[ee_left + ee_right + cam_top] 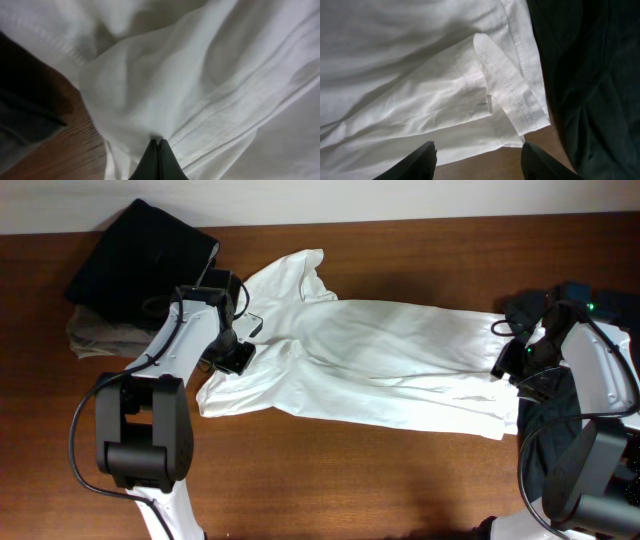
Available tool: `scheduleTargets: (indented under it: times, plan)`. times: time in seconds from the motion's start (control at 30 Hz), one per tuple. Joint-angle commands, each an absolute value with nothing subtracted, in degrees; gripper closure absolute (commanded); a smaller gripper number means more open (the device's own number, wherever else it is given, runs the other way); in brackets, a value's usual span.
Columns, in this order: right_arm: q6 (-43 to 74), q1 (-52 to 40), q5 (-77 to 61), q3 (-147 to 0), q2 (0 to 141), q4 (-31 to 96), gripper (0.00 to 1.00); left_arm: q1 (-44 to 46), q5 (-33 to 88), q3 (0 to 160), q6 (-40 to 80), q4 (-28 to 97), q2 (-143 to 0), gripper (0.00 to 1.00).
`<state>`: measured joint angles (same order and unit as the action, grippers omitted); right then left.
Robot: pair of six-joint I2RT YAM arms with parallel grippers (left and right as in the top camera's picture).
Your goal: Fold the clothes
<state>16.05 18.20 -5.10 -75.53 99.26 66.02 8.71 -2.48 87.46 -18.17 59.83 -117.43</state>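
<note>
Fabric of the white shirt (pixel 390 355) sits pinched in the left gripper (pixel 158 143), while the right gripper (pixel 479 150) hangs spread above its hem.

Reddish-brown wooden table (pixel 330 470), pale wall (pixel 400 200) along its far edge, soft light

Grey garment (pixel 95 338) under black garment (pixel 140 255); dark clothes (pixel 522 308) (far right) partly behind right arm (pixel 600 375); left end effector (pixel 235 358) covers white shirt's (pixel 380 355) edge.

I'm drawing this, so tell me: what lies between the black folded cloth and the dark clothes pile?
The large white thin-fabric shirt, spread across the brown wooden table, lies there; the overhead view shows it.
</note>
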Motion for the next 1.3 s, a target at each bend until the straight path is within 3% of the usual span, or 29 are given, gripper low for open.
scheduleTargets:
  times: [0.0, 0.07, 0.17, 0.2, 0.27, 0.37, 0.57, 0.73, 0.77, 0.8, 0.83, 0.87, 0.9, 0.97, 1.07, 1.1, 1.13, 1.17, 1.2, 1.27]
  plan:
    - [15.84, 18.39, -5.37, -76.64, 98.72, 66.17, 0.41, 8.08, -7.20, 87.07, -14.57, 59.96, -116.88, 0.46]
    - [15.84, 18.39, -5.37, -76.64, 98.72, 66.08, 0.41, 6.94, -3.46, 87.07, -14.59, 59.68, -116.97, 0.42]
    - [15.84, 18.39, -5.37, -76.64, 98.72, 66.17, 0.41, 5.52, 2.63, 87.02, -14.59, 59.42, -117.78, 0.46]
    - [15.84, 18.39, -5.37, -76.64, 98.72, 66.19, 0.41, 5.41, 5.23, 87.02, -14.61, 59.44, -118.26, 0.52]
    - [15.86, 18.39, -5.39, -76.64, 98.72, 66.24, 0.41, 5.41, 8.73, 87.02, -14.61, 59.42, -119.15, 0.78]
    - [15.84, 18.39, -5.39, -76.64, 98.72, 66.24, 0.41, 5.41, 9.74, 87.18, -14.59, 59.90, -119.20, 1.00]
    - [15.86, 18.39, -5.37, -76.64, 98.72, 66.17, 0.41, 5.02, 10.83, 96.20, -13.69, 61.89, -118.91, 1.00]
    - [15.88, 18.39, -5.39, -76.64, 98.72, 65.78, 0.41, 5.10, 11.20, 99.26, -11.79, 48.34, -119.85, 1.00]
    - [15.88, 18.39, -5.39, -76.64, 98.72, 65.78, 0.41, 5.34, 11.20, 99.26, -11.68, 46.87, -120.66, 0.99]
    - [15.88, 18.39, -5.39, -76.64, 98.72, 65.80, 0.41, 5.52, 11.20, 99.26, -11.20, 46.44, -121.60, 0.92]
    - [15.86, 18.39, -5.39, -76.64, 98.72, 65.84, 0.40, 5.65, 11.18, 99.26, -11.14, 47.09, -123.00, 0.66]
    - [15.86, 18.39, -5.39, -76.62, 98.72, 65.89, 0.40, 5.63, 10.96, 99.26, -11.16, 48.23, -123.90, 0.47]
    - [15.86, 18.39, -5.39, -76.64, 98.72, 65.89, 0.40, 5.61, 10.11, 99.26, -11.16, 49.54, -124.42, 0.40]
    - [15.86, 18.39, -5.39, -76.62, 98.72, 65.87, 0.38, 5.56, 8.16, 99.26, -11.16, 51.29, -124.44, 0.36]
    - [15.86, 18.39, -5.37, -76.62, 98.72, 65.80, 0.36, 5.61, 8.45, 99.88, -11.16, 52.80, -124.33, 0.37]
    - [15.86, 18.39, -5.37, -76.62, 98.72, 65.80, 0.36, 5.74, 10.26, 99.88, -11.16, 52.82, -124.31, 0.45]
    - [15.86, 18.39, -5.37, -76.62, 98.72, 65.80, 0.36, 6.11, 14.17, 99.88, -11.18, 53.04, -124.33, 0.76]
    - [15.86, 18.39, -5.39, -76.62, 98.72, 65.82, 0.36, 6.63, 16.97, 99.88, -11.20, 52.97, -124.33, 0.94]
    - [15.86, 18.39, -5.37, -76.62, 98.72, 65.80, 0.36, 7.40, 18.37, 99.88, -11.33, 52.60, -124.33, 1.00]
    - [15.86, 18.39, -5.37, -76.62, 98.72, 65.71, 0.36, 9.13, 18.68, 99.85, -13.93, 52.38, -124.57, 1.00]
